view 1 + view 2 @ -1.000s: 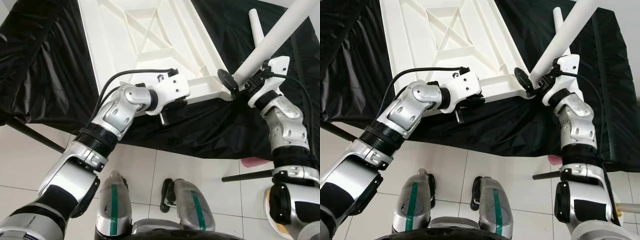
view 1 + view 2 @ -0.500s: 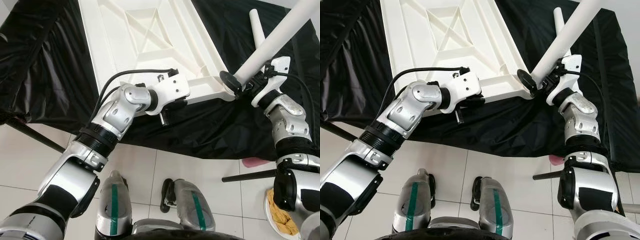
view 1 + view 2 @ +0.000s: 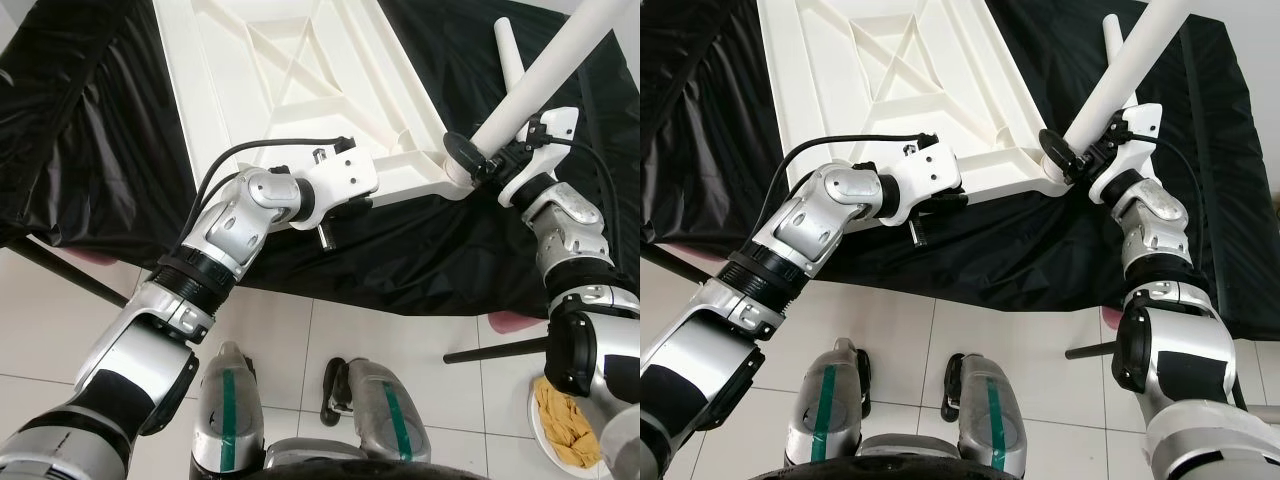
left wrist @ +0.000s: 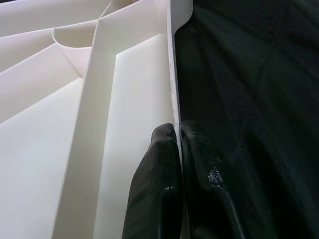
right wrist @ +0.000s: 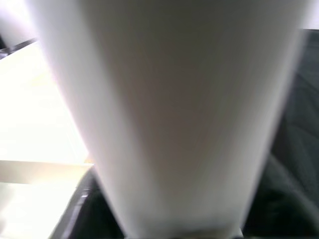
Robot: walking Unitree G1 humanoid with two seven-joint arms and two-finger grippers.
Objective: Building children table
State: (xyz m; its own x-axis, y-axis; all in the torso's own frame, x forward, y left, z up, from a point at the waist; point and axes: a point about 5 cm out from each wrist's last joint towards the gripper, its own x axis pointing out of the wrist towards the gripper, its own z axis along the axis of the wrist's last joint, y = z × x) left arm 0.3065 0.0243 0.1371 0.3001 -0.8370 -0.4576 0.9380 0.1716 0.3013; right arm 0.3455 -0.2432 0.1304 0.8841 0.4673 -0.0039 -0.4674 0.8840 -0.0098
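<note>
Left wrist view: the left gripper [image 4: 177, 130] pinches the white tabletop [image 3: 300, 90] edge. At the tabletop's near corner, the right gripper [image 3: 490, 160] clamps a white leg [image 3: 545, 80] — tilted.

we see a smooth, matt white plastic tabletop [image 3: 300, 90] pinched by our left gripper [image 4: 178, 149], whose black fingers look glossy. the leg [image 3: 1120, 75] in our right gripper [image 3: 1095, 160] is smooth white plastic, over shiny, crinkled black sheeting [image 3: 90, 130].

a black cloth [image 3: 90, 130] covers the surface; the upturned white tabletop [image 3: 290, 90] lies on it.
</note>
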